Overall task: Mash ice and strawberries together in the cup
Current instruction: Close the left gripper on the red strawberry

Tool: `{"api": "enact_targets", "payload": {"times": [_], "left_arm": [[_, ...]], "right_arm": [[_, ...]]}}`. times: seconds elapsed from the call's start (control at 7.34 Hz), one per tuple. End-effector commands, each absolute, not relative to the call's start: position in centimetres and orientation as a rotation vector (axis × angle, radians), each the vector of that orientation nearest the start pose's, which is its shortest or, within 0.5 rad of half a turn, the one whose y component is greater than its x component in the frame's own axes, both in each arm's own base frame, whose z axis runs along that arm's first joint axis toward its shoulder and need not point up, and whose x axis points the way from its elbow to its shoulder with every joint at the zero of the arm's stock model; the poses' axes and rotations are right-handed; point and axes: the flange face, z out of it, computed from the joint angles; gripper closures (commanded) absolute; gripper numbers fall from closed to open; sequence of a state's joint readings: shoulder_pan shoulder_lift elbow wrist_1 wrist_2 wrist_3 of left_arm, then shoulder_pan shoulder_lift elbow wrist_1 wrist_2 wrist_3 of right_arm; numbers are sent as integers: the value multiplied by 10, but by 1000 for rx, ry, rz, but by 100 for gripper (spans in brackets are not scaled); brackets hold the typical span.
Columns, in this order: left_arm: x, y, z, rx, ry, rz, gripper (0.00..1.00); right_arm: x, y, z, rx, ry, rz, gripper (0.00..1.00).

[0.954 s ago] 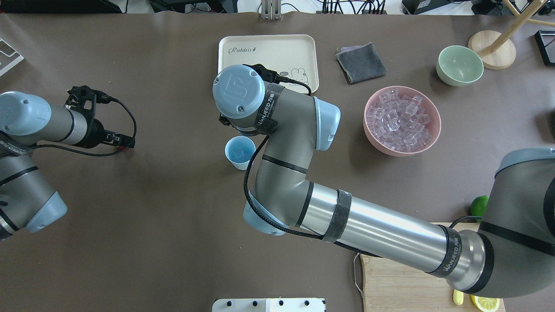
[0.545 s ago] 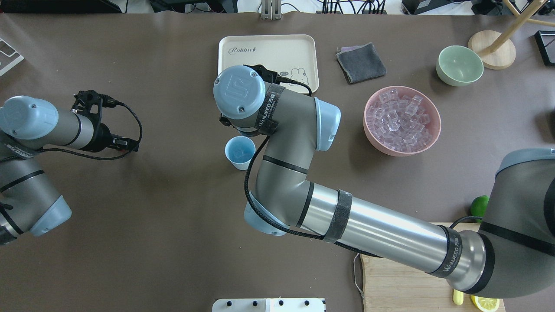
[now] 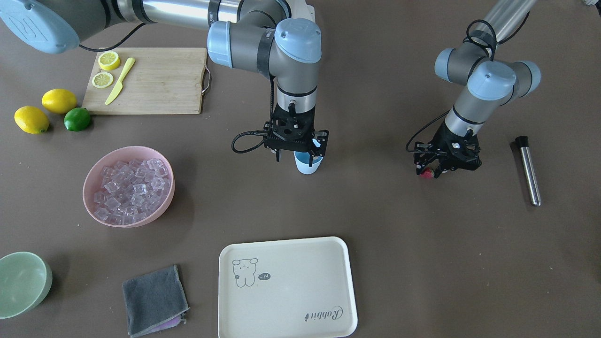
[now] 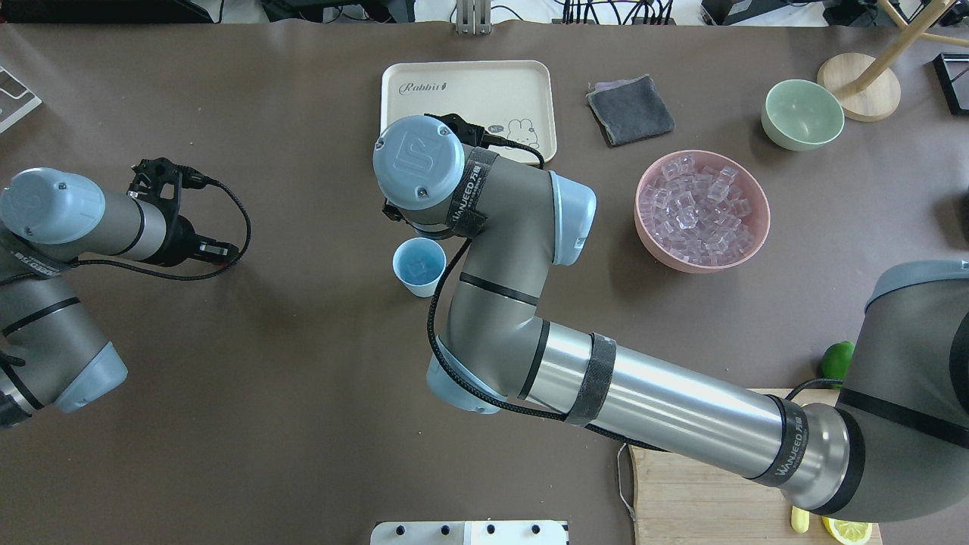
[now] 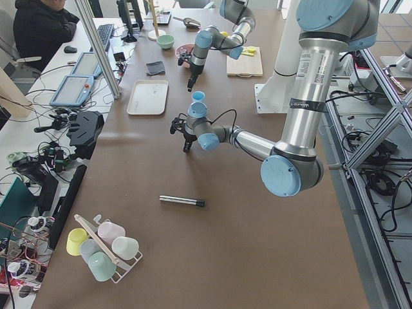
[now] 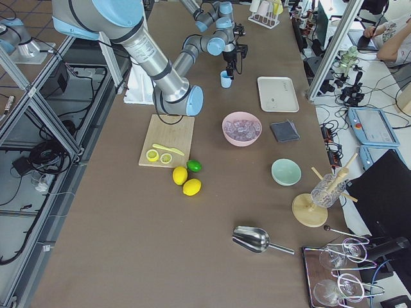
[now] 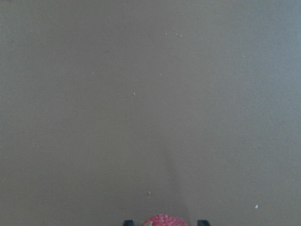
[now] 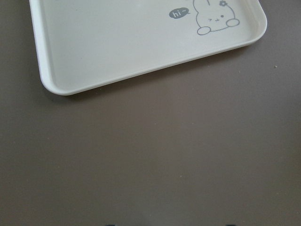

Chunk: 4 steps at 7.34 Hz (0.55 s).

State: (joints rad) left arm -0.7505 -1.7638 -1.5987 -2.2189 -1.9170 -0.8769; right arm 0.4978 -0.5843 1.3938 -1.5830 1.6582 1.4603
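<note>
At the front view's right, the left gripper [image 3: 433, 172] is closing around the strawberry [image 3: 426, 173] low over the table, probably ready to carry it to the light blue cup [image 3: 308, 167] at centre. The right gripper [image 3: 300, 153] hangs beside the cup, spread wide and empty. The ice [image 3: 129, 188] sits heaped in the pink bowl [image 3: 86, 188] at left.
</note>
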Motion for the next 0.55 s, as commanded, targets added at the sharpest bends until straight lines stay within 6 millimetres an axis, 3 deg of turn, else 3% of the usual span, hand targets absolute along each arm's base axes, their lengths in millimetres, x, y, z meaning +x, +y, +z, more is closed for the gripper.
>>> {"api": "enact_targets", "payload": {"times": [0.0, 0.14, 0.27, 0.41], "left_arm": [[368, -480, 465, 334, 877, 98, 100], [367, -478, 454, 339, 889, 98, 100], [368, -482, 425, 341, 891, 93, 100], [367, -483, 367, 333, 883, 88, 100]], "right_arm": [[-612, -475, 109, 163, -793, 330, 18], [-605, -475, 111, 168, -798, 330, 18], [-588, -478, 115, 175, -812, 332, 18], [-546, -482, 126, 180, -837, 336, 18]]}}
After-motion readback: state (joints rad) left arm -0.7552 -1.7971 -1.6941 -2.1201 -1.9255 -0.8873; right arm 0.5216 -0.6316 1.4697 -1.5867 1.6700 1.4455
